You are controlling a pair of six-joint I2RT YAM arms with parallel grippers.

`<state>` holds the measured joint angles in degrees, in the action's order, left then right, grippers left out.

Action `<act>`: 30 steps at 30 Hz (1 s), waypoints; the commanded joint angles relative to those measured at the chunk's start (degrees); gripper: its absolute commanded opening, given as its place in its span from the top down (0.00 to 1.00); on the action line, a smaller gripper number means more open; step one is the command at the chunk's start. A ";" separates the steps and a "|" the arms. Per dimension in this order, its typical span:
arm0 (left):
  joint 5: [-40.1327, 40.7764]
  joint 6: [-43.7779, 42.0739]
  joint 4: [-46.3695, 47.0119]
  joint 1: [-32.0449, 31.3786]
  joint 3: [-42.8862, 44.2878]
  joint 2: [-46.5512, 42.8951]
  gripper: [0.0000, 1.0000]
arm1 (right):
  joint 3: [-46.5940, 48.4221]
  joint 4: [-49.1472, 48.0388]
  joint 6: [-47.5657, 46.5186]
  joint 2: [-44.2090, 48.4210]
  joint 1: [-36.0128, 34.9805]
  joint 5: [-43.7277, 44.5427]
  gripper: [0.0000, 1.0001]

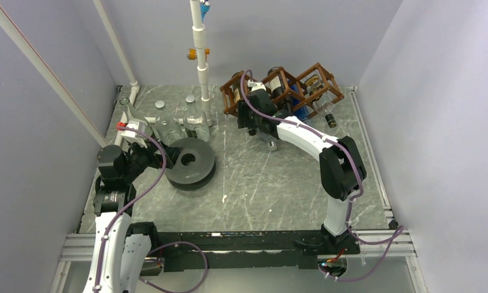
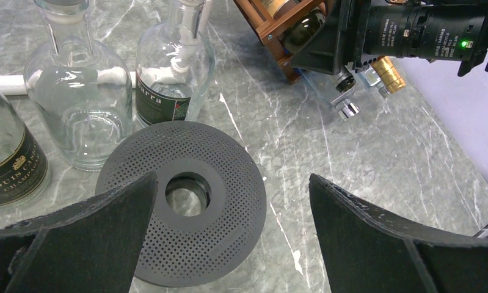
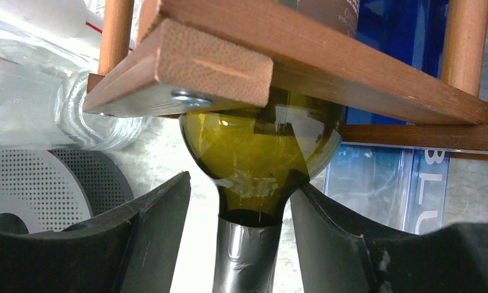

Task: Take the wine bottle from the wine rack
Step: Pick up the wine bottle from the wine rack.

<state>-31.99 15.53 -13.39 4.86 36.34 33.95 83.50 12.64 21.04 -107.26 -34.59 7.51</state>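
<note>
Green wine bottle [image 3: 259,146] lies in the wine rack [image 1: 281,91], far on the table [image 1: 259,183]. Right gripper [image 3: 238,189] jaws, partly spread, straddle its protruding neck for withdrawal. Left gripper [image 2: 232,180] jaws spread wide, idle.

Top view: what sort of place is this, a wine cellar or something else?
Probably a robot test booth, not a cellar: plain grey walls box in one marble-patterned table, two robot arms are bolted at its near edge, and the wine rack looks like a practice prop.
</note>
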 commanded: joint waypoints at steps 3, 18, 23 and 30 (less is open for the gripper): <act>-0.53 -0.71 1.35 0.39 0.31 -0.18 0.01 | 0.32 -4.03 0.76 -0.57 -0.22 0.77 0.38; -0.64 -0.72 1.44 0.65 0.31 -0.03 0.01 | -1.50 -4.81 1.26 0.21 -0.22 -0.82 0.54; -0.71 -0.70 1.40 0.76 0.31 0.12 0.01 | -3.21 -5.04 1.72 2.49 -0.22 -1.89 0.72; -0.62 -0.72 1.35 0.76 0.31 0.18 0.01 | -5.79 -5.13 2.42 7.15 0.17 -4.48 0.90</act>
<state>-32.03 15.53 -13.37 5.28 36.34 34.02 78.74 9.50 22.63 -105.25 -34.00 6.70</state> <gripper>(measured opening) 0.992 0.376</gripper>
